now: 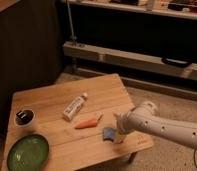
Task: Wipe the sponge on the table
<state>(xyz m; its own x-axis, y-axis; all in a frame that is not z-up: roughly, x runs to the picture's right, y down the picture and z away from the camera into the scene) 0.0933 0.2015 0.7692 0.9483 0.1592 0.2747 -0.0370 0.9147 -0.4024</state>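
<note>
Camera view: the gripper (118,134) sits low over the right end of the sponge (109,133); whether it grips cannot be told. The sponge is small, flat and blue, near the front right edge of the table (52,100), just right of the carrot (87,123). Partly covered, its long axis is unclear.

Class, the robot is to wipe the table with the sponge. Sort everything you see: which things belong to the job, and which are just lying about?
Job: sponge; table; the hand, at the sponge near the table's front right corner.
Lying about: carrot; white bottle; green plate; small cup.
</note>
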